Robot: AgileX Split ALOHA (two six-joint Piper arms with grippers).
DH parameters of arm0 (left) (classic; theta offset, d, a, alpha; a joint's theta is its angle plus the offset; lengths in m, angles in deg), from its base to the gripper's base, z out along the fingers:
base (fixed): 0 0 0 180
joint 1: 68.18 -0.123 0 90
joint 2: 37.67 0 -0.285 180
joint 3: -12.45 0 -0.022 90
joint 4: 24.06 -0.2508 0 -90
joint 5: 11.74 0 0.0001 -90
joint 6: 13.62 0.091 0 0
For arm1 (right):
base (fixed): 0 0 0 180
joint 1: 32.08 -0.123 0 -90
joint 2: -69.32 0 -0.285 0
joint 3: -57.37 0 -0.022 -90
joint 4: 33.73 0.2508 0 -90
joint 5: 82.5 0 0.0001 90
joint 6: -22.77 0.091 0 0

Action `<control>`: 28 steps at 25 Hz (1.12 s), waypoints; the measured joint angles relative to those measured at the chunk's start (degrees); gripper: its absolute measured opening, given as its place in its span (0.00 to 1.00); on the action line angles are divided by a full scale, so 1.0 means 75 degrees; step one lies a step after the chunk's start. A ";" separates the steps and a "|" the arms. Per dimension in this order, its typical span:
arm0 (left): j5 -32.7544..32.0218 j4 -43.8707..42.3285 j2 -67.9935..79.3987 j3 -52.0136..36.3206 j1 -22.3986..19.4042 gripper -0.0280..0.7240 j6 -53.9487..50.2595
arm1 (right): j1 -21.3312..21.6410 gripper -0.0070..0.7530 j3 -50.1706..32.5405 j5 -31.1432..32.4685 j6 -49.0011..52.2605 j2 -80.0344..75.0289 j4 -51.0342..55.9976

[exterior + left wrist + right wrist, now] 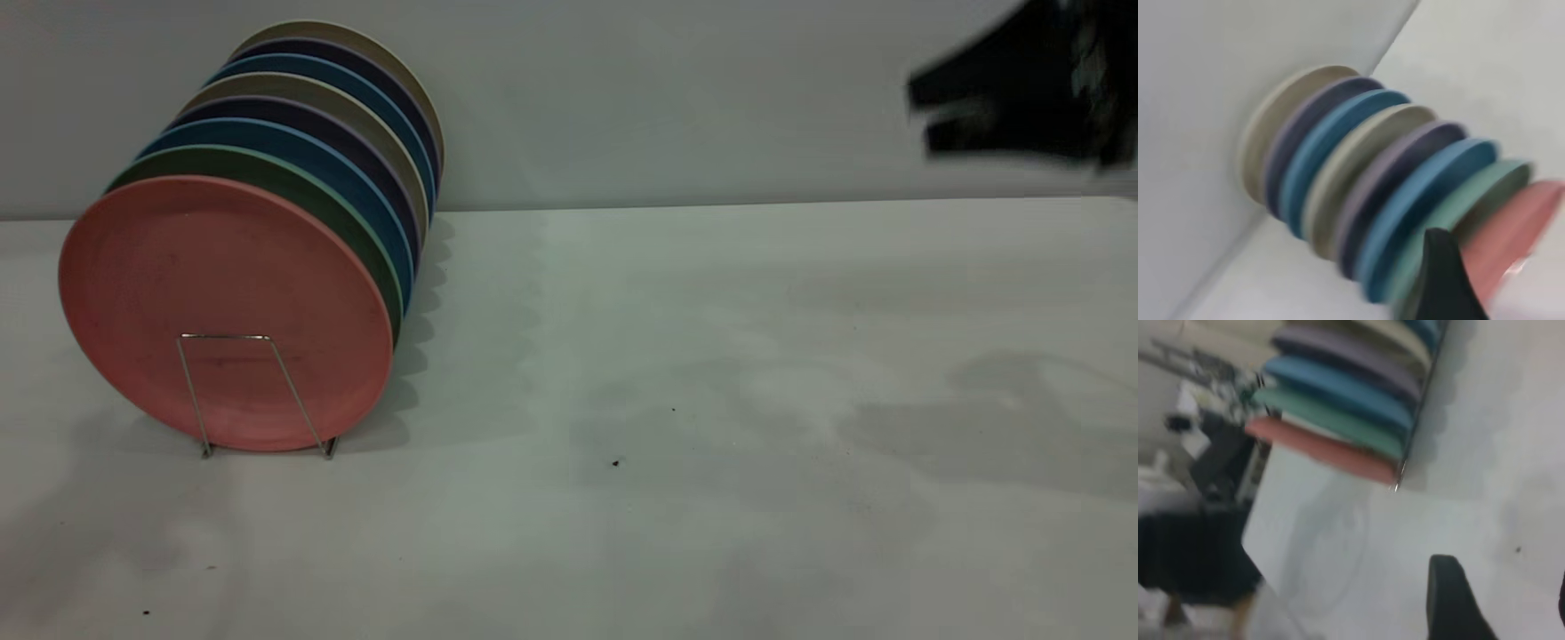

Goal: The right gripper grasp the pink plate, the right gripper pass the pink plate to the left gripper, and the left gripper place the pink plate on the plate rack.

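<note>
The pink plate [222, 302] stands upright at the front of the plate rack [224, 336], with a teal-green plate [293, 182] behind it. It also shows in the left wrist view [1525, 223] and the right wrist view [1321, 450]. My right gripper [920, 116] is high at the far right above the table, open and empty, far from the plates; one finger [1451, 603] shows in its wrist view. My left gripper [1508, 270] is out of the exterior view; one black finger [1443, 280] shows close to the row of plates, with nothing gripped.
Several more plates in blue, dark purple and beige [338, 116] fill the rack behind the green one, near the back wall. The white table [711, 400] stretches to the right of the rack, with a few dark specks [615, 462].
</note>
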 joint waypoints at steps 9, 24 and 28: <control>-0.2200 -0.1333 -0.0965 0.0000 0.0000 0.66 -0.3878 | 0.0000 0.54 -0.0010 0.0274 0.2303 0.5081 -0.3230; -0.2861 -0.1647 -0.1906 0.0000 0.0000 0.66 -0.5140 | 0.0000 0.54 -0.2618 0.0639 0.7178 1.0980 -0.8187; -0.2861 -0.1647 -0.2100 -0.0026 0.0000 0.66 -0.5345 | -0.0482 0.54 -0.4000 0.0309 0.7285 1.1313 -0.8829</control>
